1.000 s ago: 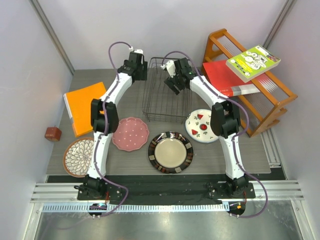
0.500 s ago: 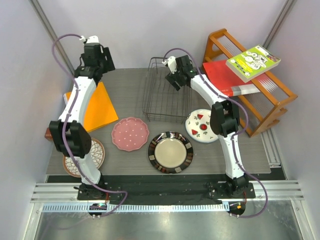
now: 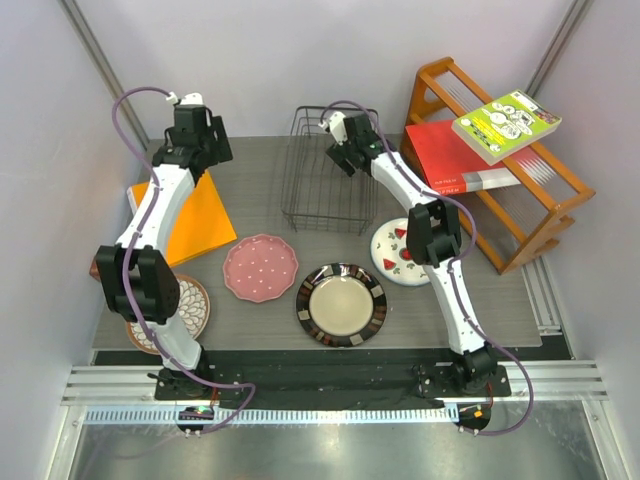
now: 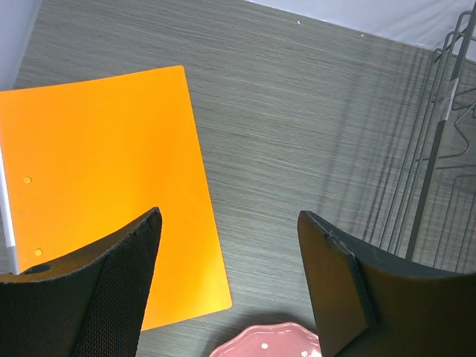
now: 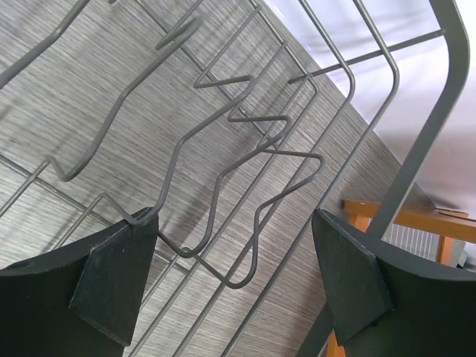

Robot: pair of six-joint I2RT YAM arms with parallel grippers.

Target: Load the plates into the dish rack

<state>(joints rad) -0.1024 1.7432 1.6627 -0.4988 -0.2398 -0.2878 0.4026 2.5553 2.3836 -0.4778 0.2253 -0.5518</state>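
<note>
Both arms rise from their bases at the bottom of the frame, the left arm bowing out to the upper left and the right arm reaching to the upper centre, with the left gripper and right gripper both spread wide, holding nothing.

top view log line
left hand open, by orange folder | right hand open, over black wire dish rack | four round plates unracked
</note>
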